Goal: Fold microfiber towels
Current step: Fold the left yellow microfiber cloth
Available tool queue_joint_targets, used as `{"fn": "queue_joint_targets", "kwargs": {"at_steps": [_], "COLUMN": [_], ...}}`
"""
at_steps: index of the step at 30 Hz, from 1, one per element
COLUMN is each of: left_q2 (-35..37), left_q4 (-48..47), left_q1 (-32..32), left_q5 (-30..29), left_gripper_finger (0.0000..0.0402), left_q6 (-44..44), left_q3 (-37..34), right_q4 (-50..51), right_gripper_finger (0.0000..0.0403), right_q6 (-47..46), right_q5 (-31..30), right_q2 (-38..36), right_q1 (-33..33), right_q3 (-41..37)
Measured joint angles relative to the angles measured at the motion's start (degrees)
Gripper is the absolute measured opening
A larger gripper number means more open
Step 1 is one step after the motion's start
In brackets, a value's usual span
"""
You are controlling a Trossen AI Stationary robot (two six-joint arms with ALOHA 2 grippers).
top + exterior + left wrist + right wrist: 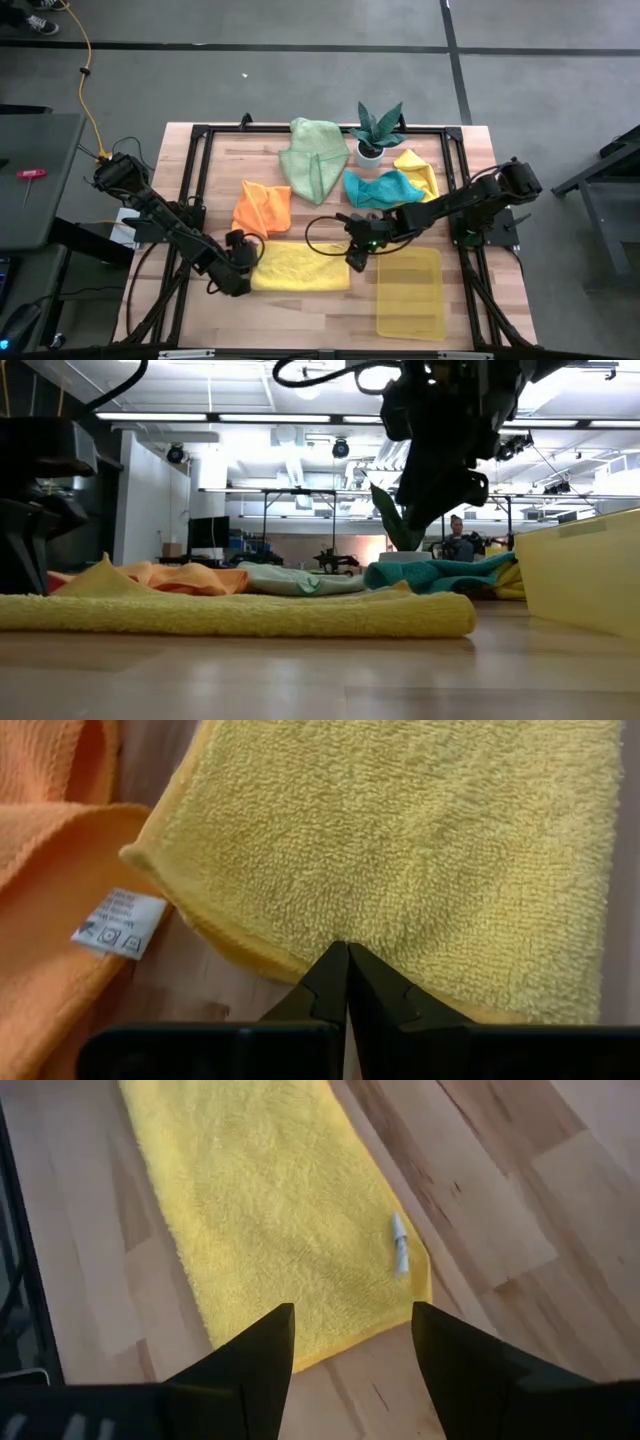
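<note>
The yellow towel (pixel 300 268) lies flat as a folded strip near the front of the table (pixel 300 320), between the two arms. The left gripper (pixel 240 277) sits at its left edge, fingers (pixel 345 985) pressed together on the towel's hem. The right gripper (pixel 357 256) hangs just above the right edge, jaws half open and holding nothing. Bare wood lies in front of the strip; the yellow tray (pixel 410 293) sits just right of it. The orange towel (pixel 263 208), green towel (pixel 314 157) and teal towel (pixel 380 188) lie crumpled farther back.
</note>
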State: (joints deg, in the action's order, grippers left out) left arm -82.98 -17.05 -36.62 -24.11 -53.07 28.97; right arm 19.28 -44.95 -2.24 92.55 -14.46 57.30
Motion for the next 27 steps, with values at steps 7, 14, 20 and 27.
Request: {"fn": "queue_joint_targets", "kwargs": {"at_steps": [7,14,20,27], "left_q2": [-0.11,-0.15,-0.17,-0.17], "left_q4": [-0.03,0.23,0.32,0.39], "left_q1": [-1.18,-1.20,-1.23,-1.31], "left_q5": [-1.33,-1.83,-1.92,-2.11], "left_gripper_finger": [0.0000,0.0000,0.0000,0.0000], "left_q6": [-2.48,-2.51,-3.98,-3.87], "left_q3": [-0.09,0.00,0.00,0.00], "right_q4": [-0.19,5.83,14.41,18.19], "right_gripper_finger": [0.0195,0.0195,0.0195,0.0195], "right_q6": [-5.71,-10.31,-13.64,-18.26], "right_q5": [4.85,4.01,1.20,3.01], "right_q2": [4.58,7.64,12.45,17.58], "right_q1": [0.05,-2.17,-3.02,-3.27], "right_q3": [-0.02,6.09,12.68,16.41]}}
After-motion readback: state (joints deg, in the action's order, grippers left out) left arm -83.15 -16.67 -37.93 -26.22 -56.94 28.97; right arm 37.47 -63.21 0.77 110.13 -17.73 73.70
